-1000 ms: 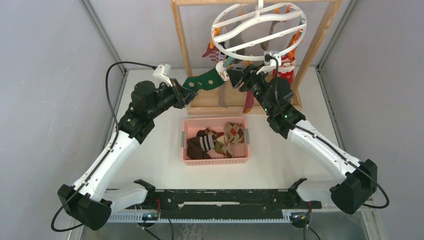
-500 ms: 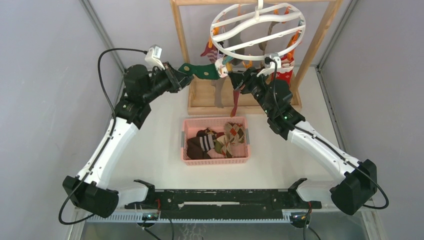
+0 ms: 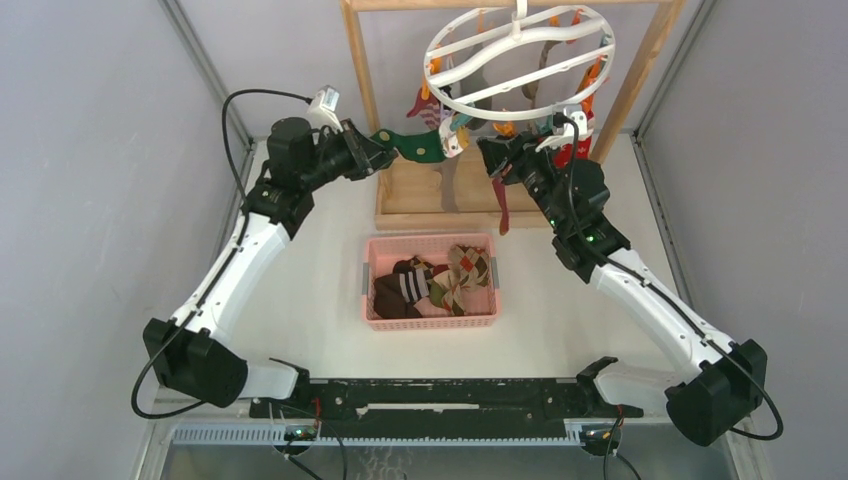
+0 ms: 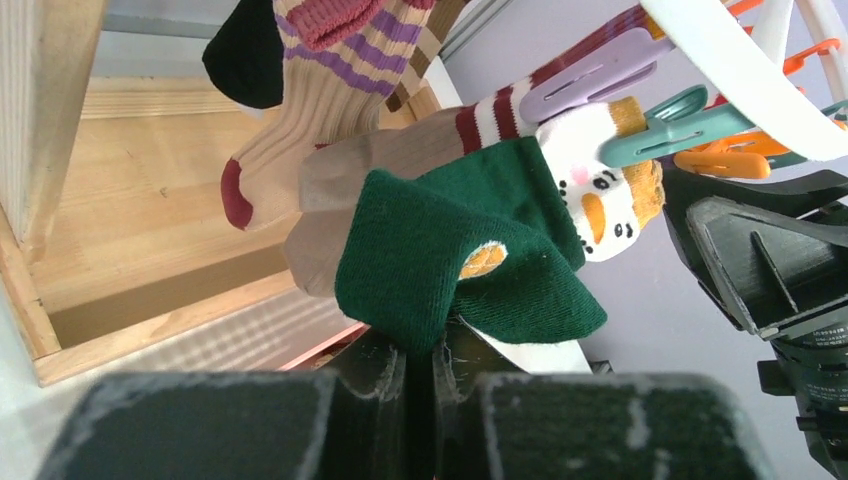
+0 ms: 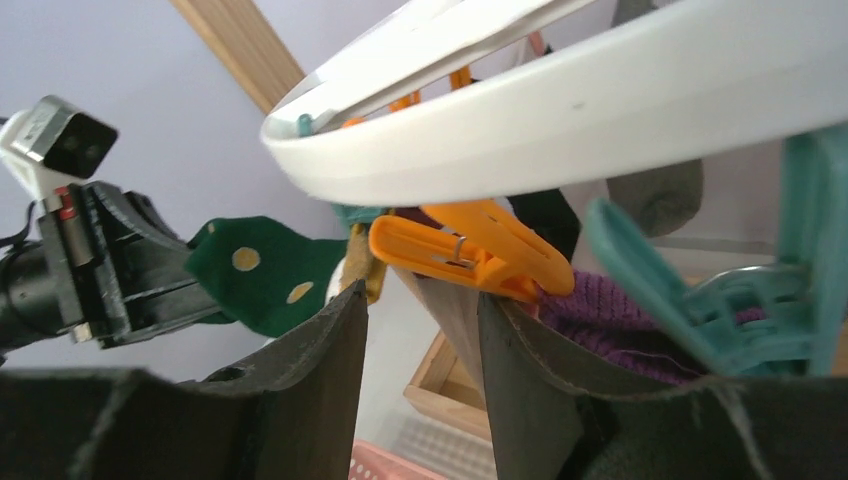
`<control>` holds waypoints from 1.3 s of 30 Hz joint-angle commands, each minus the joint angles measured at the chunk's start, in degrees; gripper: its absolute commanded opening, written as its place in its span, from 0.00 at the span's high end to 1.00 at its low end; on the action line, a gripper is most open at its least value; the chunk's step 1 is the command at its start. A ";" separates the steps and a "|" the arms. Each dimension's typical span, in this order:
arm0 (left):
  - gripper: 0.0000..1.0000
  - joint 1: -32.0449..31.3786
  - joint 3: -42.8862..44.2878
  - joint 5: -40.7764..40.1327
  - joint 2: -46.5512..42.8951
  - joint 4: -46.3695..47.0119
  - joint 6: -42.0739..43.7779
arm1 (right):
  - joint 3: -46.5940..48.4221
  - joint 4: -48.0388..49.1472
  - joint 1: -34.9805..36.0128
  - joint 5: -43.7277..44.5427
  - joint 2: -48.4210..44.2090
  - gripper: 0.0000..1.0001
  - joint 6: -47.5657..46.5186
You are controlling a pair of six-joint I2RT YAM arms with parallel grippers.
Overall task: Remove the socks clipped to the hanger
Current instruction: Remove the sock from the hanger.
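Now your left gripper (image 4: 432,345) sits farther back than second ago, clamped shut on green sock (image 4: 450,250), sock cuff still clipped to hanger (image 5: 600,110). Your right gripper (image 5: 420,330) shifted right under rim, jaws apart below orange clip (image 5: 470,250). Same socks (image 3: 430,282) lie in pink basket (image 3: 430,322), brown argyle and black striped among them.

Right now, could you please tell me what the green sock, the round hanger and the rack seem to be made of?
Green sock: soft knitted fabric, matte, fine ribs showing. Round hanger: probably plastic, smooth white with slight sheen. Rack: bare pale wood, grain lines visible.
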 commanded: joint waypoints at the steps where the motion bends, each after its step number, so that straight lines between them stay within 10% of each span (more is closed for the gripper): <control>1: 0.89 0.18 -1.93 2.15 -1.70 3.14 -1.06 | -1.15 3.51 0.46 -5.18 -2.41 0.48 -2.78; 39: 0.88 -2.59 -9.54 5.00 -15.24 1.32 -1.54 | -2.19 18.55 6.58 4.32 3.34 0.36 0.66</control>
